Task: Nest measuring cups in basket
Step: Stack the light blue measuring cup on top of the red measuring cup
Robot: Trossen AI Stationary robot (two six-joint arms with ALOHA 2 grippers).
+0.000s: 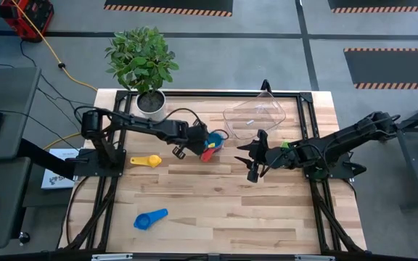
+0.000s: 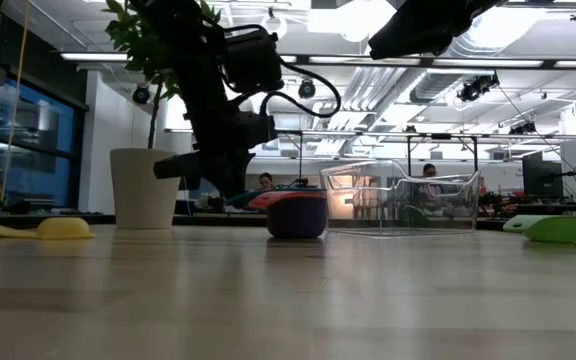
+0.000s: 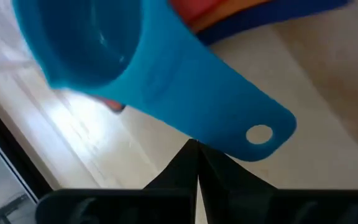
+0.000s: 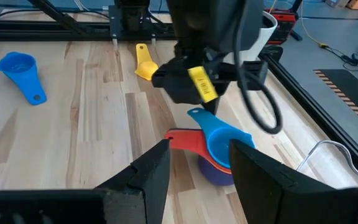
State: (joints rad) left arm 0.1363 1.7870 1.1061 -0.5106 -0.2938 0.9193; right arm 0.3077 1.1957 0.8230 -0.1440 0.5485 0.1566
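A stack of nested measuring cups stands mid-table. Its bottom cup is dark blue, a red handle sticks out, and a light blue cup lies on top. My left gripper is shut and slants down from the table's left onto that top cup's handle. A yellow cup and another blue cup lie loose on the table's left half. The clear basket stands at the far edge, right of the stack. My right gripper hangs open right of the stack, holding nothing. My left gripper's shut fingertips stand at the edge of the light blue cup's flat handle, near its free end with the hole. They come slanting down from the table's left. I cannot tell whether they touch the handle. The cup rests tilted in the stack.
A white plant pot with a leafy plant stands at the table's far left corner. A green cup lies by my right arm. Bare wood stretches across the near half of the table.
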